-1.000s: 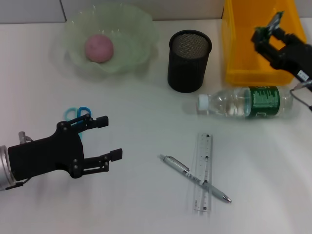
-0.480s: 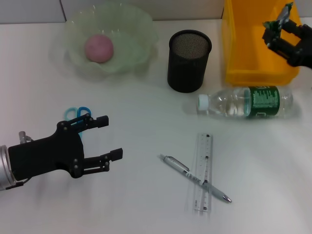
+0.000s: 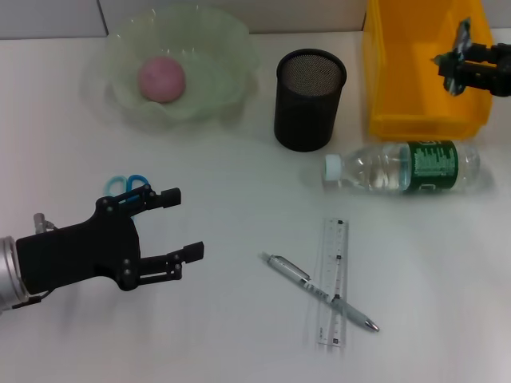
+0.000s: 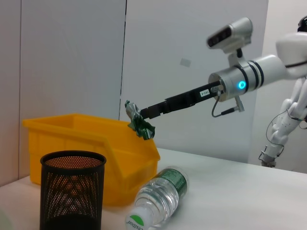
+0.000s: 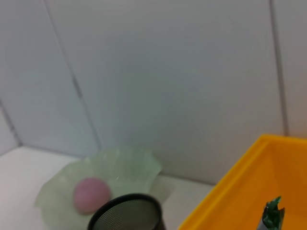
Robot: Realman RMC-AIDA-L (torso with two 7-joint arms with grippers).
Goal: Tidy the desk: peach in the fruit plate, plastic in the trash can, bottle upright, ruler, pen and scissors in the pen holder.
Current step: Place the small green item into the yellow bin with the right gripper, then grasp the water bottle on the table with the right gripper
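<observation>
A white desk (image 3: 239, 335) fills the head view. At its far right stands a yellow trash bin (image 3: 407, 72), the largest object on it. At the far left sits a pale green ruffled fruit plate (image 3: 219, 60) with a pink peach (image 3: 162, 78) resting inside. Between plate and bin stands a black mesh pen holder (image 3: 310, 100), upright.

The left gripper (image 3: 180, 225) hovers low over the near left part of the desk, its black fingers spread apart and holding nothing. Just beyond it, partly hidden beneath the gripper, lie scissors (image 3: 126, 184) with blue handle loops.

A clear plastic bottle (image 3: 403, 167) with a green label lies on its side just in front of the bin, white cap pointing toward the pen holder. Nearer the robot, a transparent ruler (image 3: 334, 281) lies flat, with a silver pen (image 3: 319, 292) lying diagonally across it.

The right gripper (image 3: 457, 60) reaches in from the right edge, above the bin's right side. Its fingers are pinched on a small crumpled green plastic scrap (image 4: 139, 123). In the left wrist view the scrap hangs just above the bin's rim, apart from it. In the right wrist view the scrap's tip shows over the bin's yellow interior.
</observation>
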